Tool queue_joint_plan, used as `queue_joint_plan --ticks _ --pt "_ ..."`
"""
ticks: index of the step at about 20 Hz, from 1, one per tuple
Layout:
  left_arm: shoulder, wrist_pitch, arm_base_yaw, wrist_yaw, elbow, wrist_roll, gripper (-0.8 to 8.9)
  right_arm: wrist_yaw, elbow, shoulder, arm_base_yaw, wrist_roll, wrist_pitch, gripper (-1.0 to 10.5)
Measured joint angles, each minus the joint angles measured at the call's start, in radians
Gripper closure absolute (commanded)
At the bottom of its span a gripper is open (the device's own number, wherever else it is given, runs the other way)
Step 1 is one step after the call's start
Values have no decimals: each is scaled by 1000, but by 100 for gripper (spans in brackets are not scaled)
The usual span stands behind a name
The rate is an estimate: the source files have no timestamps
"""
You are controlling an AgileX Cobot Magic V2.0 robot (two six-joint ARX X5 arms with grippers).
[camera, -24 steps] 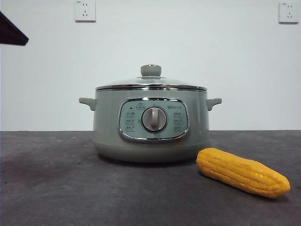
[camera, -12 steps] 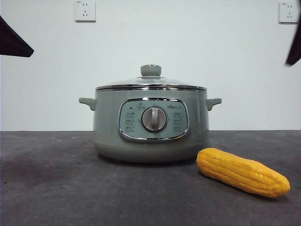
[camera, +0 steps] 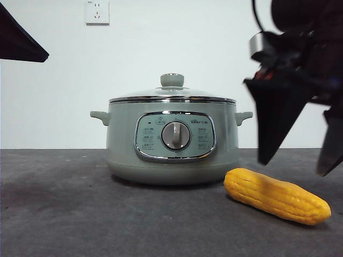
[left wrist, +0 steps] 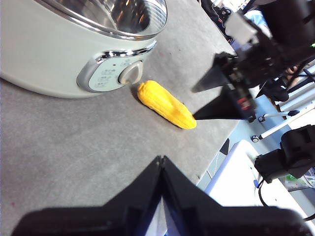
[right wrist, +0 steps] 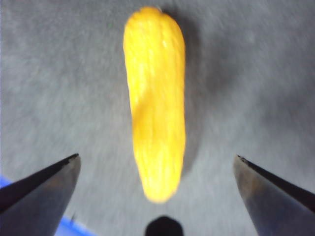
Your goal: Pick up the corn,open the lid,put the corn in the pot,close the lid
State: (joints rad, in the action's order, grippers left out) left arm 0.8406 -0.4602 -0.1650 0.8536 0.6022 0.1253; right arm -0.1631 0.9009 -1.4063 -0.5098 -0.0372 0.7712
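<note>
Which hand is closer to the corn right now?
Right. The right hand hangs open just above the corn, jaws to either side of it. The left hand is shut, off across the table.

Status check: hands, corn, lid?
Right hand open above corn, no contact. Left hand shut, waiting aside. Corn on table beside pot; lid on. Nothing blocking.

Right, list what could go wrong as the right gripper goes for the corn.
1. The corn is a tapered cob lying loose on the table; it may roll or slip if the right gripper, open-jawed above it, closes off-centre.
2. The corn lies close to the pot, so a drifting descent might bump it.
3. The lid is on; the left gripper is shut and far off.
</note>
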Motion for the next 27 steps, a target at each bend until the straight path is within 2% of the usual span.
queue_joint_plan --ticks 2,9,11,14,15,20,23,27 --pt "2 0 -2 -10 0 0 818 31 4 -46 -22 0 -27 411" --pt "10 -3 -2 -24 0 0 818 44 29 -164 -40 -1 -125 422" --pt "10 -3 -2 -24 0 0 818 49 39 -183 -40 -2 -126 577" --pt "10 -3 -2 -35 0 0 818 51 42 -203 -40 -2 -137 894" --pt "10 -3 -2 -40 0 0 818 51 42 -204 -40 -2 -137 962" --pt "10 -1 -2 -43 0 1 819 51 43 -206 -40 -1 -134 963" --pt "26 27 -2 -43 15 26 819 51 84 -201 -40 0 -43 963" --pt "147 14 -15 -45 180 40 819 51 143 -103 -40 1 74 963"
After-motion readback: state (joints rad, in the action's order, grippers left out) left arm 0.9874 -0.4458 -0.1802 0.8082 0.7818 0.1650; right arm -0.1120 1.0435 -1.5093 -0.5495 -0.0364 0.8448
